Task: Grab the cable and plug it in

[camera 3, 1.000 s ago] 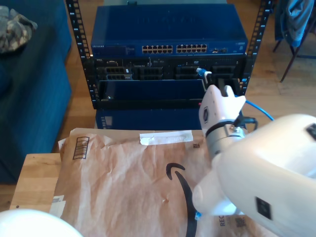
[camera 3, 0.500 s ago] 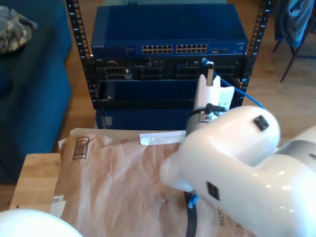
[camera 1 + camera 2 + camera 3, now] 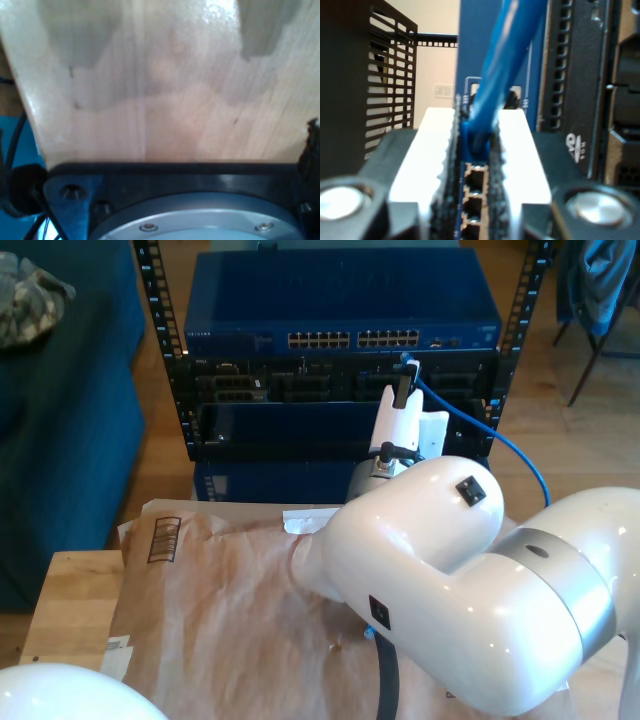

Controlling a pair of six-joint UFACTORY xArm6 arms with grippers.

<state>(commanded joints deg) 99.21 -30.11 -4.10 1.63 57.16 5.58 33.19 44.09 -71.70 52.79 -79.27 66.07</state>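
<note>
My second gripper [image 3: 405, 390], clamping the cable [image 3: 470, 420], has moved toward the exterior view's left.

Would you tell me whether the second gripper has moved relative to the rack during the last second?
Yes. My second gripper, shut on the cable, moved toward the exterior view's left and up, closer to the blue switch.

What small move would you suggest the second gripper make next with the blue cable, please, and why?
Probably a short push straight ahead toward the blue switch. My second gripper is shut on the blue network cable near its plug end, and open ports sit just ahead of the fingers. In the exterior view the plug end hangs just below the port row, apparently not yet seated.
</note>
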